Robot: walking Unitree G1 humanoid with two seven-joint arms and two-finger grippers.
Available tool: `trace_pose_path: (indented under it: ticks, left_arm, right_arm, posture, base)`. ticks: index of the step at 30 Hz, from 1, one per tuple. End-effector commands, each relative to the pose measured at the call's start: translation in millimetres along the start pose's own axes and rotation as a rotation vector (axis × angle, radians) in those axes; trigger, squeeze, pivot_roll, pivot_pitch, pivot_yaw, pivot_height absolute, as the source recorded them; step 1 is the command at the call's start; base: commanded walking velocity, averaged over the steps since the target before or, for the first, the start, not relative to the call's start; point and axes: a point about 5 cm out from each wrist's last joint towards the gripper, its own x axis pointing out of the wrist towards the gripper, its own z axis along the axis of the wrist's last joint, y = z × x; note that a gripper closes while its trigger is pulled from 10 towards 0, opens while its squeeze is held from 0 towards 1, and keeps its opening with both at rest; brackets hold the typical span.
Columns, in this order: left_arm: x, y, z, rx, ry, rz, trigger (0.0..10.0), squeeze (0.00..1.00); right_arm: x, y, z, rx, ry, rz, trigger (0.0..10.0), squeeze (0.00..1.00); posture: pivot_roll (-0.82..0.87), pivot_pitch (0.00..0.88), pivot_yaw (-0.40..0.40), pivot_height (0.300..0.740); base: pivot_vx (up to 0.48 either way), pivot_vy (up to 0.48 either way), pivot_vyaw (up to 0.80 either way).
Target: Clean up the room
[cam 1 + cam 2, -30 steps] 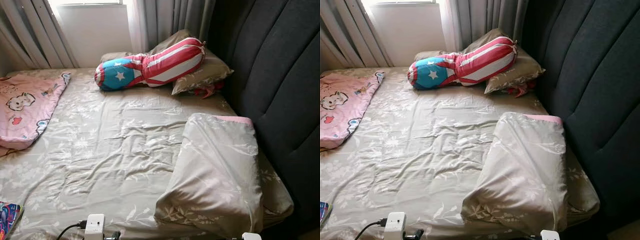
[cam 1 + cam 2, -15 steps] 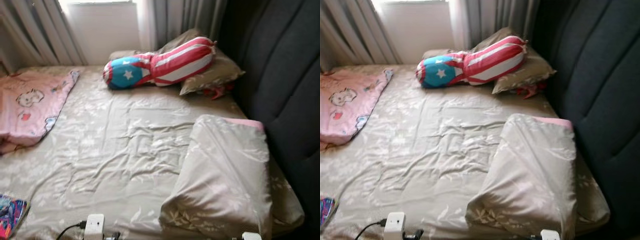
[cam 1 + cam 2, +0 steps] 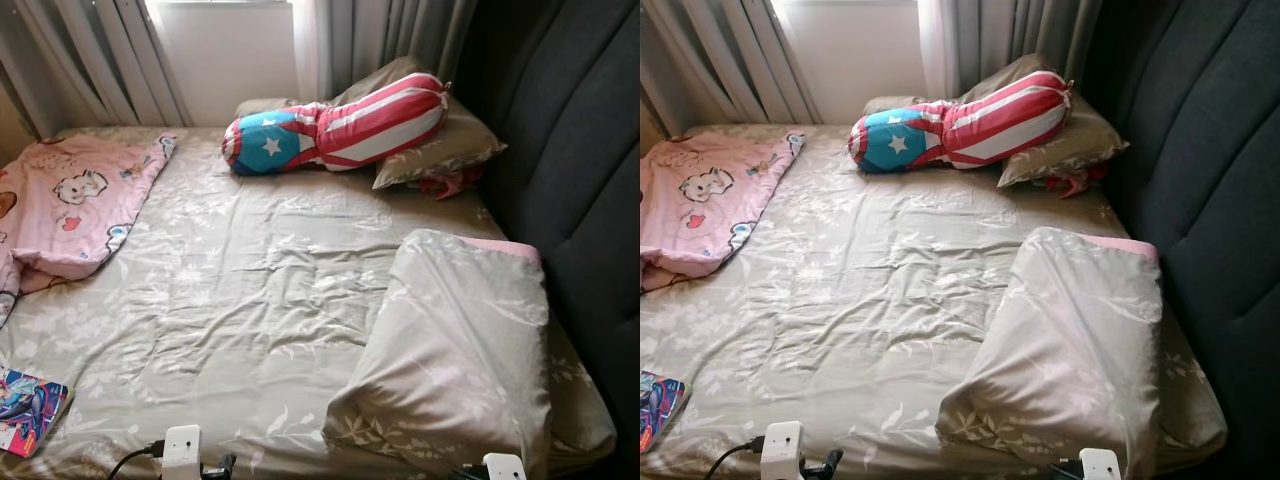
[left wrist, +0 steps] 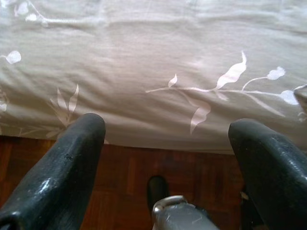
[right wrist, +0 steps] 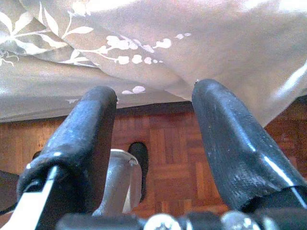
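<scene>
A bed with a wrinkled grey floral sheet (image 3: 250, 300) lies before me. On it, at the near right, rests a matching pillow (image 3: 460, 350) with a pink edge. Against the far pillows (image 3: 445, 150) leans a bolster (image 3: 335, 130) with red and white stripes and a blue starred end. A pink cartoon blanket (image 3: 80, 195) is bunched at the left. A colourful book (image 3: 30, 410) lies at the near left corner. My left gripper (image 4: 168, 127) hangs open at the bed's near edge, holding nothing. My right gripper (image 5: 156, 91) is open too, just under the near pillow's corner.
A dark padded headboard (image 3: 580, 150) runs along the right side. Grey curtains (image 3: 100, 60) and a bright window stand behind the bed. Something red (image 3: 445, 185) peeks from under the far pillows. Wooden parquet floor (image 5: 172, 143) shows below the mattress edge.
The whole picture has shifted right, so the camera turned left: more of the pink blanket and the book show now. Nothing on the bed has moved.
</scene>
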Motion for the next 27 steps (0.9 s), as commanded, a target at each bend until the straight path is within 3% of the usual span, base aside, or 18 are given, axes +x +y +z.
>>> trace_pose_path:
  ticks: [1,4,6,9,11,20,22,27]
  left_arm:
    - [-0.4,0.3,0.4,-0.003,-0.012,0.002,10.0,0.00]
    - [-0.5,1.1,1.8,0.005,-0.024,0.002,10.0,0.00]
    - [-1.0,3.2,2.7,-0.002,-0.038,0.006,10.0,0.00]
    - [-1.4,3.5,3.4,0.010,-0.047,-0.010,10.0,0.00]
    - [-1.7,3.5,3.1,0.014,-0.049,-0.017,10.0,0.00]
    - [-3.2,5.6,-1.4,0.011,-0.033,0.010,10.0,0.00]
    - [-3.4,4.8,-2.9,-0.008,-0.025,0.006,10.0,0.00]
    - [-4.1,5.2,-4.7,-0.058,-0.030,0.054,10.0,0.00]
  right_arm:
    - [-0.8,0.1,2.7,0.071,-0.056,-0.008,10.0,0.00]
    - [-0.4,2.4,5.7,0.042,-0.078,0.021,10.0,0.00]
    - [-1.1,3.3,5.7,0.107,-0.109,0.004,10.0,0.00]
    - [24.3,39.0,81.6,0.077,-0.352,0.060,10.0,0.00]
    - [26.3,44.6,93.4,0.069,-0.390,0.061,10.0,0.00]
    - [21.6,39.7,94.4,0.035,-0.439,0.096,10.0,0.00]
    - [22.0,46.1,91.8,0.062,-0.433,0.105,10.0,0.00]
    - [22.5,44.3,89.9,0.089,-0.419,0.073,10.0,0.00]
  posture:
    - [-0.10,0.000,-0.007,0.738]
    - [-0.12,0.000,0.001,0.738]
    - [-0.13,0.000,0.005,0.738]
    - [-0.12,0.000,0.003,0.738]
    - [-0.11,0.000,0.003,0.738]
    - [-0.13,0.000,0.011,0.738]
    - [-0.13,0.000,0.004,0.738]
    - [-0.11,0.000,-0.013,0.738]
  base:
    - [0.000,0.000,0.00]
    - [0.000,0.000,0.00]
    - [0.000,0.000,0.00]
    - [0.000,0.000,0.00]
    - [0.000,0.000,0.00]
    - [0.000,0.000,0.00]
    - [0.000,0.000,0.00]
    - [0.000,0.000,0.00]
